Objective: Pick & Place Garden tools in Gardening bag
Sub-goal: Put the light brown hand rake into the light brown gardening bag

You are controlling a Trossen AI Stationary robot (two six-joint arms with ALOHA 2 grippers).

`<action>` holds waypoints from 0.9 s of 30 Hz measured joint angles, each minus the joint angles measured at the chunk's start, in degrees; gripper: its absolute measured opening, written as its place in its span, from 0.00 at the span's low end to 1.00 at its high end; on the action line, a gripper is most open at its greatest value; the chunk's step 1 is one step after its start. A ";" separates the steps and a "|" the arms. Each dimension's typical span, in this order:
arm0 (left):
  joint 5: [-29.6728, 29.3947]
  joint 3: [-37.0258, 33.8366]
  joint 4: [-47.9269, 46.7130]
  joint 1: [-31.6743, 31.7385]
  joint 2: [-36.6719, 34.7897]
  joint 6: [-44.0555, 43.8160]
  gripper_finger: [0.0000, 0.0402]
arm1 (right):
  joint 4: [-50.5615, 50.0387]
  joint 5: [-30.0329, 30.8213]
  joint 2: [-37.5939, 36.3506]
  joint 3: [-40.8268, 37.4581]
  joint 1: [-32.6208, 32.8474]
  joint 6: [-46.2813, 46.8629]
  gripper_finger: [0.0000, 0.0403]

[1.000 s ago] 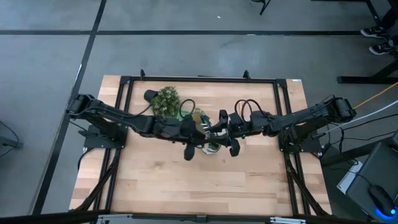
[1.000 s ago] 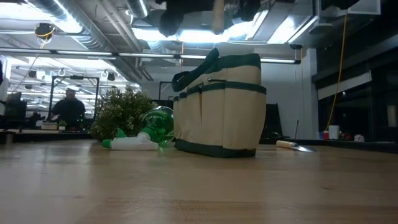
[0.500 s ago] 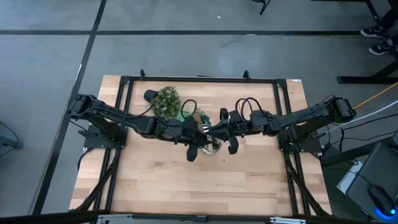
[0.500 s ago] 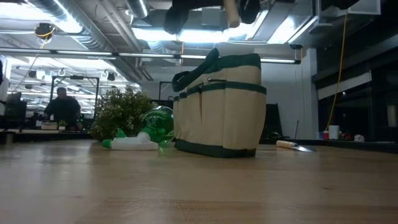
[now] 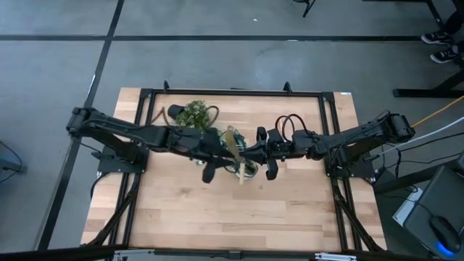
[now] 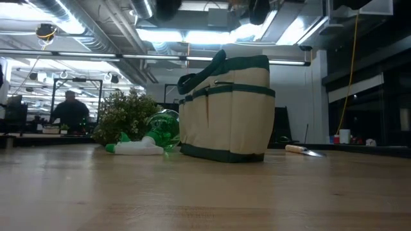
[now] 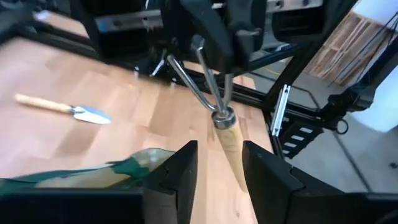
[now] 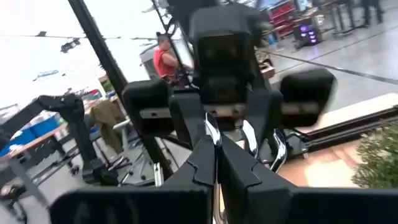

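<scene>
left gripper (image 7: 214,163) pulled back; plant (image 5: 193,114) behind bag (image 6: 226,109).

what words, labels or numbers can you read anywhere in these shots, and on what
None can be read.
The gardening bag: plain beige canvas with green trim, no print showing.
The wooden-handled tool in front of the left hand: no marking visible.
The trowel on the table: no marking visible.
Room behind the table in the low view: signs, if any, too small to read.
</scene>
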 joint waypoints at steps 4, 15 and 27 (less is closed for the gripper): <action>-0.76 0.00 -3.85 0.15 -4.86 3.28 0.33 | -0.46 2.88 0.00 0.00 -0.09 0.88 0.02; 3.02 0.00 -10.88 -0.92 -14.13 5.64 0.32 | -3.45 2.21 -0.04 0.00 -0.29 -9.67 0.02; 6.00 -0.07 -19.77 -5.55 -16.46 -2.90 0.32 | -22.99 3.41 0.60 12.04 -1.62 -17.27 0.02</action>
